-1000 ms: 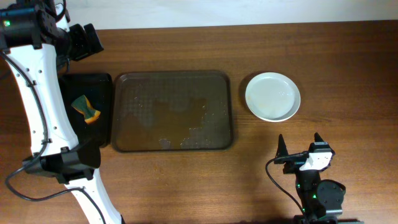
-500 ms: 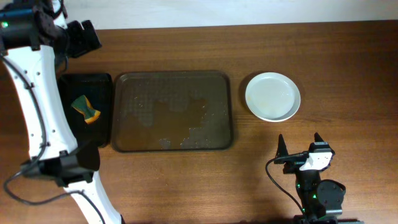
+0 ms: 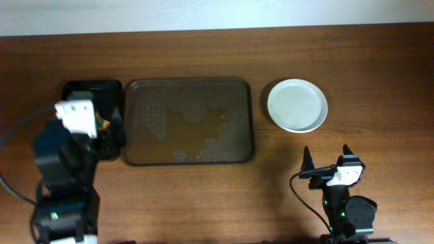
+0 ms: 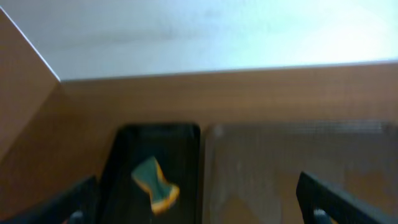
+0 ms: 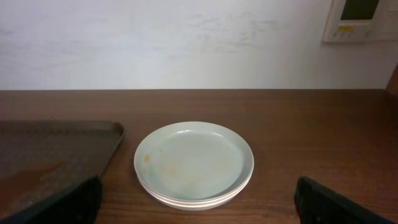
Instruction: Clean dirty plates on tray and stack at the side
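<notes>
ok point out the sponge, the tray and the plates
sponge (image 4: 155,185), left wrist view, middle of its body
tray (image 3: 183,98), overhead view, bare floor near its far edge
plates (image 5: 194,163), right wrist view, centre of the top plate

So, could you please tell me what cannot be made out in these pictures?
- Sponge: overhead, the left arm covers nearly all of it.
- Left fingers: left wrist view, blurred and cut off by the bottom edge.
- Plates: overhead shows only the top one; count uncertain.
- Tray: right wrist view, cut off by the left edge.
</notes>
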Robot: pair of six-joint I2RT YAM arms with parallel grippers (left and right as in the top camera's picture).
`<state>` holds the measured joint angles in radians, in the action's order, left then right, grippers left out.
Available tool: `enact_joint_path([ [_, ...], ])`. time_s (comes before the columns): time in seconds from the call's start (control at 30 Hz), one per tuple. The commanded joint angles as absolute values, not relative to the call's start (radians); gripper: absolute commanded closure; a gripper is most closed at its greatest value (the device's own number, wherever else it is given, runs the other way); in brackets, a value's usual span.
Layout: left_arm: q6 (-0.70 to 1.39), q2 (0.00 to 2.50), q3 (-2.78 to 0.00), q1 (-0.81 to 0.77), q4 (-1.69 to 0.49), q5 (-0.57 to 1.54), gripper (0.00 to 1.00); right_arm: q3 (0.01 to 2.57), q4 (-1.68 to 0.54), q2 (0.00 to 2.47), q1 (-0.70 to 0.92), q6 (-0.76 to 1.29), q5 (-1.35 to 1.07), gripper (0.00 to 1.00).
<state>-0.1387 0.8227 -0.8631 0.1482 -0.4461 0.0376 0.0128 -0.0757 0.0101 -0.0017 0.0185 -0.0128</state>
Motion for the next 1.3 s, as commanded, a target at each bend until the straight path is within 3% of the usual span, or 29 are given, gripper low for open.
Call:
enact_joint_path([
  [0.0, -0.197, 0.677, -0.624, 0.152, -0.301, 0.038, 0.01, 0.006, -0.078, 0.004, -0.007, 0.019, -0.018, 0.01],
  [0.23, -0.368, 0.4, -0.311, 0.051, -0.106, 0.027, 0.01, 0.006, -0.079, 0.004, -0.007, 0.019, -0.018, 0.02],
  [0.53, -0.373, 0.086, -0.062, 0.041, -0.008, 0.035, 0.01, 0.006, -0.078, 0.004, -0.007, 0.019, -0.018, 0.02],
  [0.63, -0.388, 0.047, -0.031, 0.041, -0.009, 0.068, 0.01, 0.006, -0.078, 0.004, -0.007, 0.019, -0.018, 0.02],
  [0.73, -0.545, 0.013, -0.008, 0.041, -0.067, 0.183, 0.01, 0.006, -0.078, 0.004, -0.007, 0.019, -0.018, 0.02],
  [1.27, -0.543, 0.006, -0.008, 0.042, -0.065, 0.172, 0.01, 0.006, -0.078, 0.004, -0.007, 0.019, -0.018, 0.02],
])
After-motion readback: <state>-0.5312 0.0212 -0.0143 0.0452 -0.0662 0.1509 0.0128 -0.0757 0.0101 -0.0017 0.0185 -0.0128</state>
